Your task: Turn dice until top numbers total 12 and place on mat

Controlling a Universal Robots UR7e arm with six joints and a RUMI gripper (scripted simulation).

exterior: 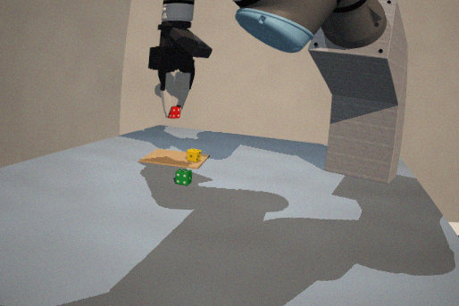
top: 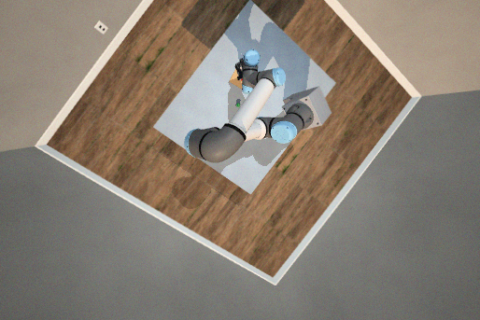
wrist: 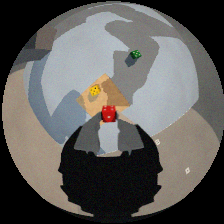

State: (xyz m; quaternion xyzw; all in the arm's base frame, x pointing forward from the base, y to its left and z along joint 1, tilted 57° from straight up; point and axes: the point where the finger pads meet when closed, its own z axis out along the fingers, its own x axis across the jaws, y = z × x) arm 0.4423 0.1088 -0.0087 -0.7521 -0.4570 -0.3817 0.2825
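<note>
My gripper (exterior: 174, 112) (wrist: 109, 111) is shut on the red die (exterior: 175, 112) (wrist: 108, 113) and holds it in the air above the mat. The orange-tan mat (exterior: 154, 159) (wrist: 106, 80) lies on the table and shows partly beside the wrist in the top view. The yellow die (exterior: 194, 155) (wrist: 95, 90) sits on the mat, near its right edge in the exterior view. The green die (exterior: 183, 177) (top: 238, 104) (wrist: 135, 54) sits flat on the table, off the mat. The top numbers are too small to read surely.
The arm's grey pedestal (exterior: 362, 109) (top: 322, 104) stands at the right of the table (top: 187, 109) (exterior: 67, 211). The arm's elbow and forearm (top: 253, 105) reach over the table. Arm shadows lie across the table and part of the mat.
</note>
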